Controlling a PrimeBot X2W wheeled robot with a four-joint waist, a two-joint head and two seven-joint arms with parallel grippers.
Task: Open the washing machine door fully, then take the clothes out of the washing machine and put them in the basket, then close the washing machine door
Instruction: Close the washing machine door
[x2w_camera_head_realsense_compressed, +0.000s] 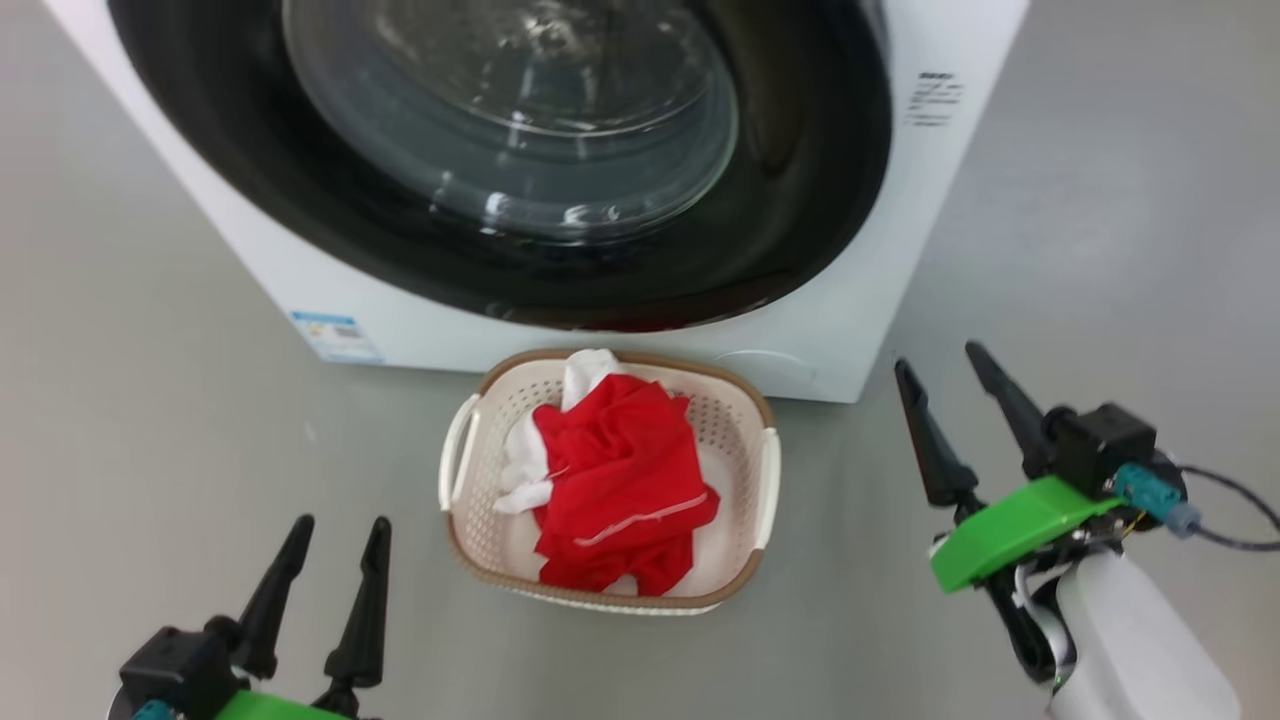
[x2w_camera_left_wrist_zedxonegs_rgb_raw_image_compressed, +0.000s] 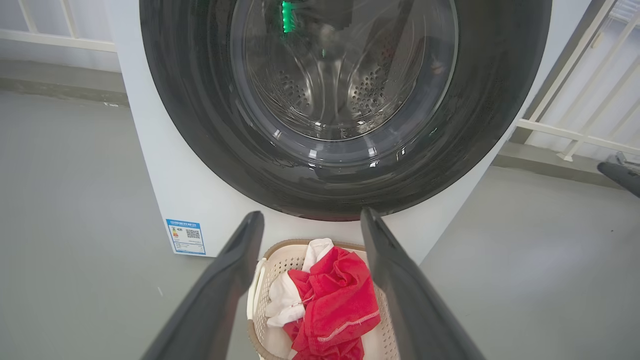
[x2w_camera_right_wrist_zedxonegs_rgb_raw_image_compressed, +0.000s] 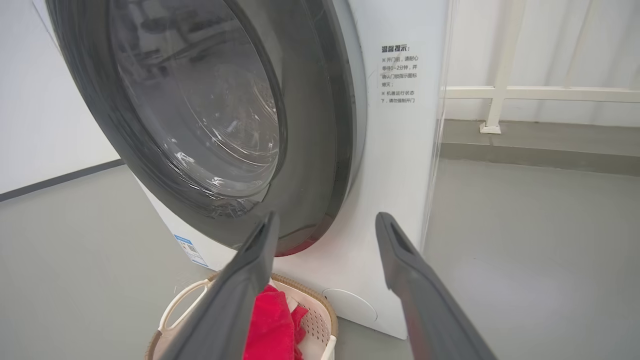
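Gaping wide, the right hand (x2w_camera_head_realsense_compressed: 940, 358) holds nothing; its two dark fingers stand apart over bare floor (x2w_camera_head_realsense_compressed: 150, 450), off to the right of the basket (x2w_camera_head_realsense_compressed: 730, 440) and near the washer's (x2w_camera_head_realsense_compressed: 450, 330) right front corner. The left hand (x2w_camera_head_realsense_compressed: 342, 525) is likewise spread and empty, low on the other side, its fingers pointing toward the basket's left handle but well short of it.

Between the two hands the basket sits on the floor, its far rim just beside the washer's base. The clothes (x2w_camera_head_realsense_compressed: 620, 480) lie heaped inside it, mostly red with a white piece showing at the left and back.

Above the basket, the door (x2w_camera_head_realsense_compressed: 820, 200) lies flat against the washer's front and looks closed, its black rim glossy. Through the glass, the left wrist view shows the steel drum (x2w_camera_left_wrist_zedxonegs_rgb_raw_image_compressed: 325, 90). A small blue label (x2w_camera_head_realsense_compressed: 335, 337) sits at the washer's lower left. A white railing (x2w_camera_right_wrist_zedxonegs_rgb_raw_image_compressed: 540, 93) runs behind.
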